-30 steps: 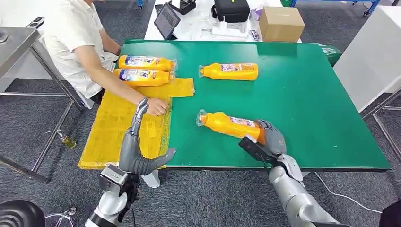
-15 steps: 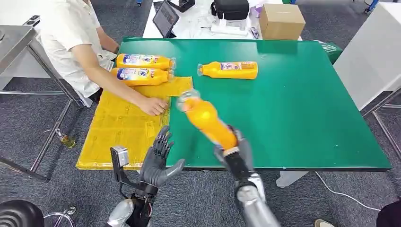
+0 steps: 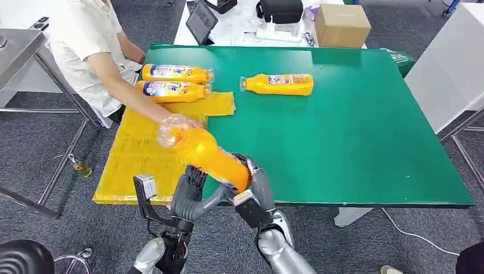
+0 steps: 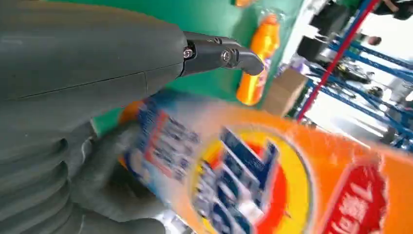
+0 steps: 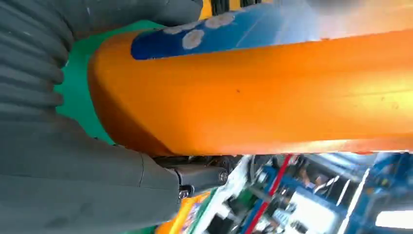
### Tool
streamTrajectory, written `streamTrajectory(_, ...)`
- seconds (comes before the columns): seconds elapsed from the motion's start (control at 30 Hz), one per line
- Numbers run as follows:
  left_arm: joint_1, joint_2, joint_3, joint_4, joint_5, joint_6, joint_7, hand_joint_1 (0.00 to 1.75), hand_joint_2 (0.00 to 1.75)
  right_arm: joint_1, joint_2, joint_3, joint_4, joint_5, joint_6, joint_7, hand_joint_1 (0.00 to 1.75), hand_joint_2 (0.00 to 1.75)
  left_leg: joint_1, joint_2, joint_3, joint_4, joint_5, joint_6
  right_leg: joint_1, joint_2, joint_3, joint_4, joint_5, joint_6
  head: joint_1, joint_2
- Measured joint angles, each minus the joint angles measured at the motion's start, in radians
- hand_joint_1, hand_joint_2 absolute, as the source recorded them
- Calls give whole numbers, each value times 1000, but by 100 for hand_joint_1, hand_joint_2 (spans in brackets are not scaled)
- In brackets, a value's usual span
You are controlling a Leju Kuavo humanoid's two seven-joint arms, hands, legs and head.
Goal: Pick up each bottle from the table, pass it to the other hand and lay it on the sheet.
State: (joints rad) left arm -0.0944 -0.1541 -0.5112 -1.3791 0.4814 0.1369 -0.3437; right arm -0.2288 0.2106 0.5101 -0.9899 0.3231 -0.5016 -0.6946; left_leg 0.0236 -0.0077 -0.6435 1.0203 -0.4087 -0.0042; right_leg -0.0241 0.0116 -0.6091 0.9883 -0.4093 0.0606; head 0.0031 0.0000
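Observation:
My right hand (image 3: 257,191) grips the base of an orange bottle (image 3: 208,157) and holds it tilted above the front edge of the green table (image 3: 354,142), cap pointing toward the yellow sheet (image 3: 140,157). My left hand (image 3: 191,197) is right under the bottle's body, fingers spread and thumb reaching toward it; in the left wrist view the blurred label (image 4: 272,175) lies between thumb and fingers, which are not closed on it. Two bottles (image 3: 174,73) (image 3: 171,90) lie at the sheet's far end. A third bottle (image 3: 279,84) lies on the table.
A seated person's arm (image 3: 114,74) reaches across the sheet, the hand resting on it just behind the held bottle's cap. Behind the green table stand a cardboard box (image 3: 341,25), a tablet (image 3: 201,21) and a black bag (image 3: 279,10). A white table (image 3: 451,63) is at the right.
My right hand lifted the bottle off the table and swung it left, over the table's front edge toward the sheet. My left hand turned palm-up and now sits beneath the bottle.

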Motion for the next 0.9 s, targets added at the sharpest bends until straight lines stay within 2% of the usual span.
streamTrajectory(0.17,-2,-6,2,-38,-38,21,-64,0,175,-14,12,52,43,20,19,2,162,175,0,0,0,0,0,0,0,0,0,0,0,0,0,0)
streamTrajectory(0.37,-1,-7,7,-62,-46,36,-76,0,175,-21,22,77,74,20,19,-1,157,175,0,0,-1,0,0,0,0,0,0,0,0,0,0,0)
streamTrajectory(0.47,0,-8,11,-68,-47,44,-84,0,175,-24,23,83,82,19,23,-1,161,175,0,0,0,0,0,0,0,0,0,0,0,0,0,0)
streamTrajectory(0.73,4,-8,50,-88,83,-32,6,0,175,-23,23,97,115,48,-23,-2,159,175,0,0,-1,0,0,0,0,0,-1,0,0,0,0,0)
streamTrajectory(0.77,5,-6,52,-88,84,-35,8,124,175,-23,23,98,117,50,-24,-2,164,175,0,0,-1,0,0,0,0,0,-1,0,0,0,0,0)
streamTrajectory(0.8,6,-5,54,-88,85,-37,9,175,175,-23,23,98,121,51,-24,-2,162,175,0,0,-1,0,0,0,0,0,-1,0,0,0,0,0)
streamTrajectory(0.9,7,-5,59,-88,92,-43,16,175,175,-24,23,99,127,54,-27,-2,161,175,0,0,-1,0,0,0,0,0,-1,0,0,0,0,0)
